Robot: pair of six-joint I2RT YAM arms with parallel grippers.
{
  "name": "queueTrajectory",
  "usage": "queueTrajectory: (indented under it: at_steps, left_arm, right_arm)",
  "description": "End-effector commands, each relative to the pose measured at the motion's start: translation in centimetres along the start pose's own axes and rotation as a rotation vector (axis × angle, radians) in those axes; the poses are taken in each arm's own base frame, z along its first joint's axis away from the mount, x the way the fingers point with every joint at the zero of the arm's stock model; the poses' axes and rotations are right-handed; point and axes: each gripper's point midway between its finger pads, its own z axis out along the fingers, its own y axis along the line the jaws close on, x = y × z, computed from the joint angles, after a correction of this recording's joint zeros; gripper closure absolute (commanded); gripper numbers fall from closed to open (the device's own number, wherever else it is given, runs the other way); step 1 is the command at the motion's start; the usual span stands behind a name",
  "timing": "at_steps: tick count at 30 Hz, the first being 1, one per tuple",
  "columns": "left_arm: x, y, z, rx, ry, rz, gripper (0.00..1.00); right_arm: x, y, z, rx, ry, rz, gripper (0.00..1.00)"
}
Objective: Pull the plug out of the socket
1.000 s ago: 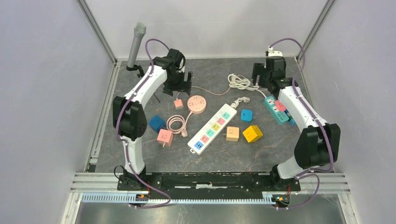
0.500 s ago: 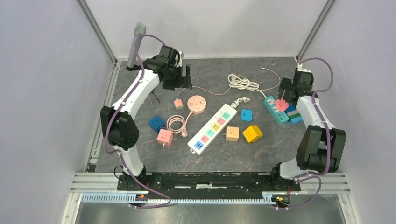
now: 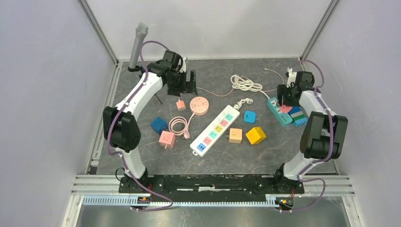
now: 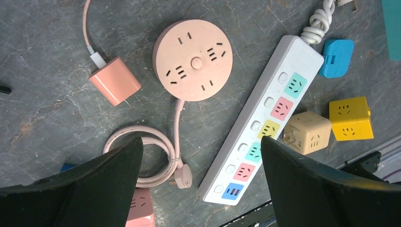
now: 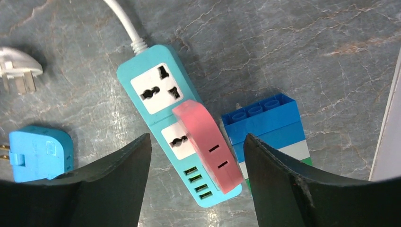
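The plug [image 5: 208, 142] is a pink flat adapter standing in the second outlet of a teal power strip [image 5: 151, 90], which is the socket, at the table's right side [image 3: 276, 105]. My right gripper [image 5: 195, 156] hovers straight above the plug, open, with one finger [image 5: 118, 189] on each side and not touching it. In the top view the right gripper [image 3: 285, 94] sits over the strip's far half. My left gripper [image 4: 201, 146] is open and empty, high over the round pink socket [image 4: 193, 60] at the back left [image 3: 187, 84].
A blue-white-green brick block [image 5: 269, 123] lies against the strip's right side. A blue adapter [image 5: 40, 153] and a white plug [image 5: 16, 68] lie to its left. A long white strip [image 3: 215, 130], cube adapters [image 3: 255, 135] and a coiled pink cord [image 3: 178, 125] fill the middle.
My right arm swung from the back of the table out to the right and settled over the teal strip, its jaws narrowing slightly. The left arm shifted only a little.
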Motion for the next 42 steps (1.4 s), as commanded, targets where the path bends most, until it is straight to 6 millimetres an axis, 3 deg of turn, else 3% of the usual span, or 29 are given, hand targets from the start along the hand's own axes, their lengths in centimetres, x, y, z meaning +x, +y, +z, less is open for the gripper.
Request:
queueTrajectory:
  at_steps: [1, 4, 9, 16, 22, 29, 36, 42]
  left_arm:
    - [-0.4, -0.8, -1.2, 0.043, -0.038, -0.014, 0.0]
    - [-0.3, -0.9, -1.1, 0.046, -0.033, -0.015, 0.0]
    - [-0.4, -1.2, -1.1, 0.059, -0.032, -0.018, 0.0]
    - [-0.3, -1.2, -1.0, 0.064, -0.027, -0.025, 0.0]
    - [-0.3, -1.2, -1.0, 0.062, -0.027, -0.027, 0.0]
    - [-0.5, -1.3, -1.1, 0.066, -0.03, -0.033, 0.0]
    - [-1.1, -2.9, -1.3, 0.144, -0.053, -0.053, 0.0]
    - [-1.3, -4.2, -0.6, 0.22, -0.039, -0.064, 0.01]
  right_arm:
    - [-1.1, 0.1, -0.9, -0.041, -0.024, -0.109, 0.26]
    - [-0.3, -0.3, -0.6, -0.019, 0.031, -0.087, 0.33]
    - [0.7, 0.0, -0.3, 0.007, 0.082, -0.065, 0.55]
    - [0.0, 1.8, -1.1, -0.001, 0.037, -0.074, 0.79]
    - [-0.7, 3.3, -2.0, -0.03, 0.01, -0.051, 0.85]
    - [0.0, 5.2, -1.6, -0.132, 0.009, -0.03, 0.91]
    - [1.2, 8.3, -0.8, -0.276, 0.002, 0.071, 1.0]
    - [1.6, 9.9, -0.5, -0.356, 0.008, 0.15, 1.0]
